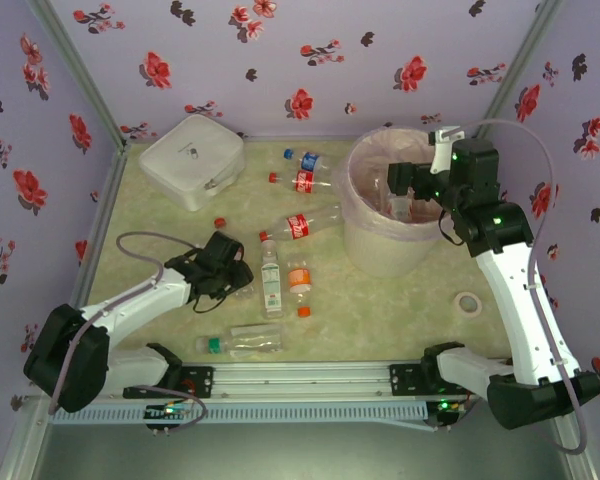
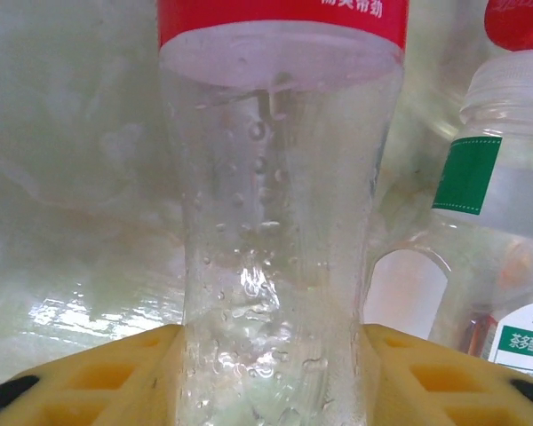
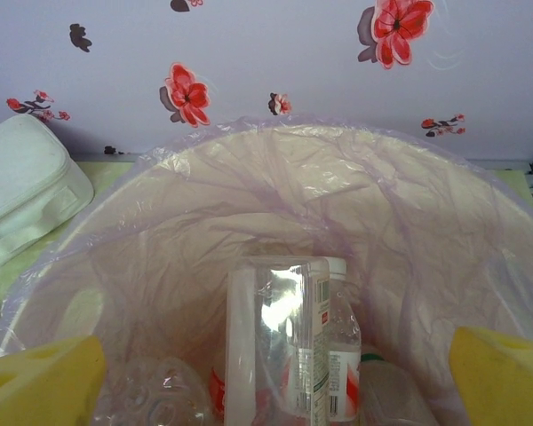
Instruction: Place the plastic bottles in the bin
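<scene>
In the left wrist view the red-labelled bottle runs off the frame at 12 and 6 o'clock, so its cap and base are cut off. The left end effector is cropped at 6 o'clock. At 3 o'clock a green-labelled bottle is cut by the edge, its print blurred. In the right wrist view the right end effector and the bottles in the bin are cropped at 6 o'clock, and the white case at 9 o'clock.

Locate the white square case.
Top view: the white case sits in the table's far-left corner by the floral wall, left of the blue-labelled bottle and well left of the bin.
</scene>
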You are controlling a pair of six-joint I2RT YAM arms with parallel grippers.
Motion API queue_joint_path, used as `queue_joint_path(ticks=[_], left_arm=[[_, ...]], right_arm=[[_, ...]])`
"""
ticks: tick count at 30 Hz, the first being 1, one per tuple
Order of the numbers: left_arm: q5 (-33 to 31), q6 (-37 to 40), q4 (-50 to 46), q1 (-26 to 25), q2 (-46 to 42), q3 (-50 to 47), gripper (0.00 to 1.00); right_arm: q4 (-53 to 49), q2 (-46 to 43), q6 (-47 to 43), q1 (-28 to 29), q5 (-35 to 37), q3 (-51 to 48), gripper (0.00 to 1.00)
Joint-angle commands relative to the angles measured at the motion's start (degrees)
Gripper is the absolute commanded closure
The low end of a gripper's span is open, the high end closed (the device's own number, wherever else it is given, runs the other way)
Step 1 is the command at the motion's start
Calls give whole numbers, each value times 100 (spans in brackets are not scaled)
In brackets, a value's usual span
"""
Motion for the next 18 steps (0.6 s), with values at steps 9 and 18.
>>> queue_joint_path(ticks=[9,18], left_arm=[[-884,1936,-1200,160,-433,1521,63],[207,3423,257,55,-1055,1486,74]], right_arm=[[962,-454,816,285,-1223,-252,1],[2079,487,1633,1489,-1899,8,13]])
